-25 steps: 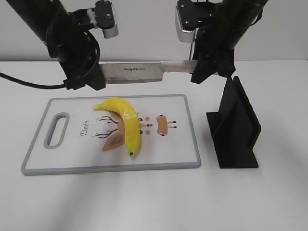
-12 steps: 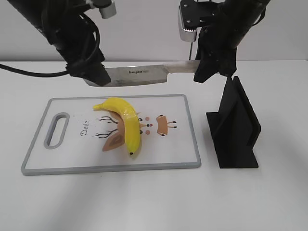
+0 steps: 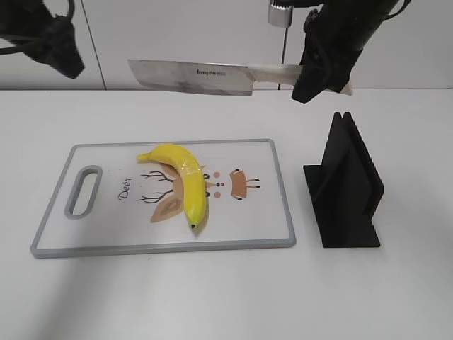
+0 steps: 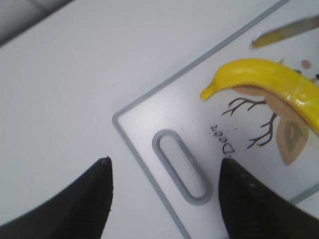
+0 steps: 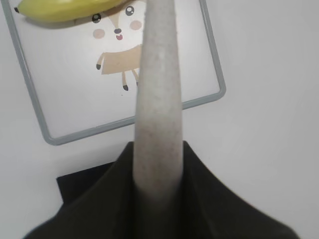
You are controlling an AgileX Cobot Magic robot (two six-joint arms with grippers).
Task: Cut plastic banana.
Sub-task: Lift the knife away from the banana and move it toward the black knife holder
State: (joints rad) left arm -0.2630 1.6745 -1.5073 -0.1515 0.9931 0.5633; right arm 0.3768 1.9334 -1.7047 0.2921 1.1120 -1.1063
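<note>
Since the earlier frame, the left arm has withdrawn from the blade to the upper left of the exterior view, and the broad steel kitchen knife (image 3: 190,76) has risen higher above the white, grey-rimmed plastic cutting board (image 3: 276,205). Right gripper (image 3: 318,74), upper right, is clamped on the knife's pale handle, blade level and pointing left. Yellow plastic banana (image 3: 185,180) lies uncut at the board's centre, over a deer drawing. Black knife stand (image 3: 347,188) sits right of the board.

Left wrist view: left gripper (image 4: 164,199) is spread apart and holds nothing; banana (image 4: 269,82) at right, knife tip at upper right.

Right wrist view: right gripper (image 5: 158,169) grips the pale handle; banana (image 5: 65,9) at the top left edge
</note>
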